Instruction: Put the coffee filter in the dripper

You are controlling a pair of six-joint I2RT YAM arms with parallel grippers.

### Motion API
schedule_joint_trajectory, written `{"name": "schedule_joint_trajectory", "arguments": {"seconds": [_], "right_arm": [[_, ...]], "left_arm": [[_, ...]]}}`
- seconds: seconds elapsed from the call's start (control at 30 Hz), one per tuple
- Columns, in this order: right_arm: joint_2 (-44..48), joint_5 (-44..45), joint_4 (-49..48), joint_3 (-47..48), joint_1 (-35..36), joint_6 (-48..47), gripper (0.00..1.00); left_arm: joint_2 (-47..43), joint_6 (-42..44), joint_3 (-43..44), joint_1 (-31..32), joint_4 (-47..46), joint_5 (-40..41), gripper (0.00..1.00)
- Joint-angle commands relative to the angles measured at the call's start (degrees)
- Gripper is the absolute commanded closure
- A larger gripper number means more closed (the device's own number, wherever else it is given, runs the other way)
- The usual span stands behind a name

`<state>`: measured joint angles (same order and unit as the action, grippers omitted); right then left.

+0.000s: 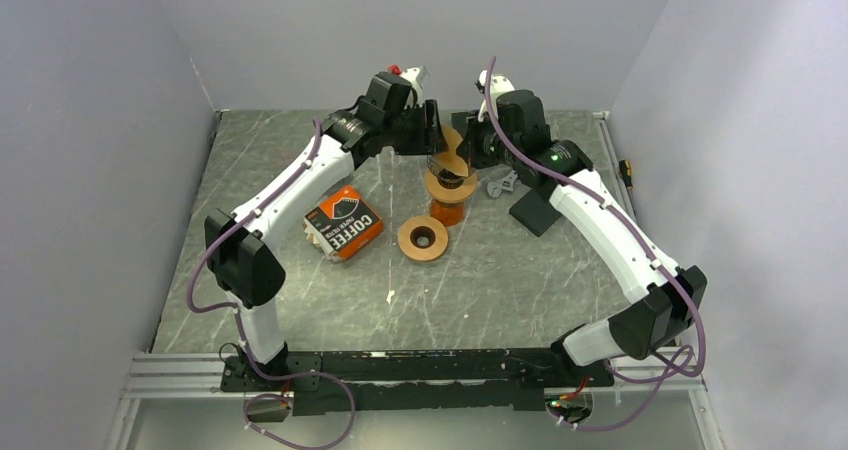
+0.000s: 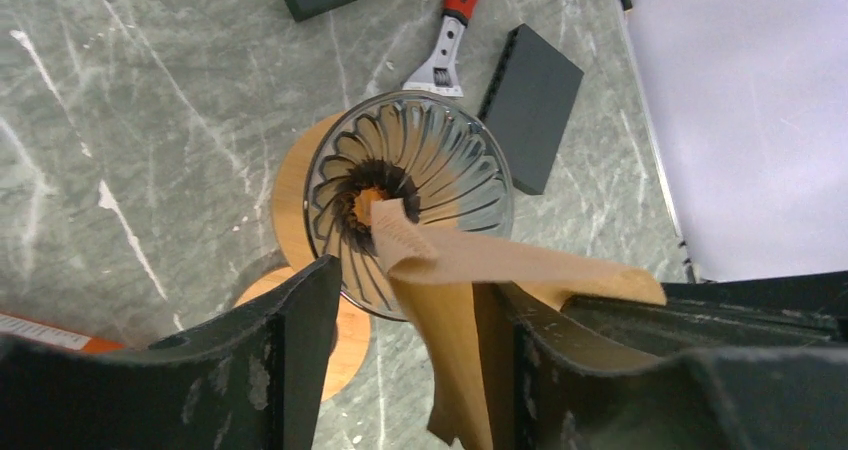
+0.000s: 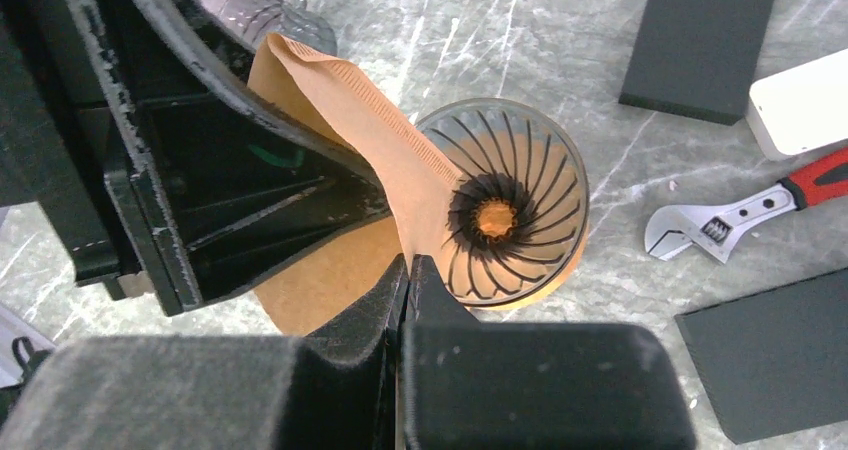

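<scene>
Left wrist view: where does the coffee filter (image 2: pixel 500 260) sit? (Ana)

Between the fingers of the left gripper (image 2: pixel 410 280). It lies against one finger (image 2: pixel 560 370) with a gap to the other (image 2: pixel 290 360). Those jaws stand apart, so I read them as open around the paper, not clamped. The pointed end hangs just ahead of the fingertips, over the mouth of the glass dripper (image 2: pixel 450 160). It is near the centre hole but not seated. (Ben)

And the right gripper (image 3: pixel 405 270)? (Ana)

Closed, fingers pressed together, with an edge of the filter running into the seam between them. I judge it is pinching the paper there. The dripper is just beyond its fingertips. (Ben)

How will the paper handle? (Ana)

Light, thin and floppy, I'd say. It is curled and creased, so it should buckle if pushed and could tear if the two grippers pull against each other. It is best held at the upper rim or along its crimped edge, leaving the tip free to drop into the ribbed cone. The glass is rigid but breakable and sits in a wooden collar (image 2: pixel 290 190), so any downward press should be gentle. (Ben)
</scene>
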<state>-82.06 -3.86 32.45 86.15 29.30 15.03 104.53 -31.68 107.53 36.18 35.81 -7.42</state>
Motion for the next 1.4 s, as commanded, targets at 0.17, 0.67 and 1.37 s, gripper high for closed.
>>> {"name": "schedule_joint_trajectory", "arguments": {"seconds": [0.17,0.67,1.37], "right_arm": [[-0.36,7.03,-0.75,1.79,-0.47,1.33,0.99],[-3.18,4.12,-4.14,2.32,-0.47,0.82,0.54],[-4.65,14.93,0.26,3.63,-0.47,-2.79,0.49]], "left_arm": [[-0.2,3.14,2.97,0.38,2.24,3.74,0.68],[1.73,2.08,4.53,0.41,-1.12,-6.57,0.99],[0.61,5.2,4.91,0.29,4.08,-2.33,0.99]]}}
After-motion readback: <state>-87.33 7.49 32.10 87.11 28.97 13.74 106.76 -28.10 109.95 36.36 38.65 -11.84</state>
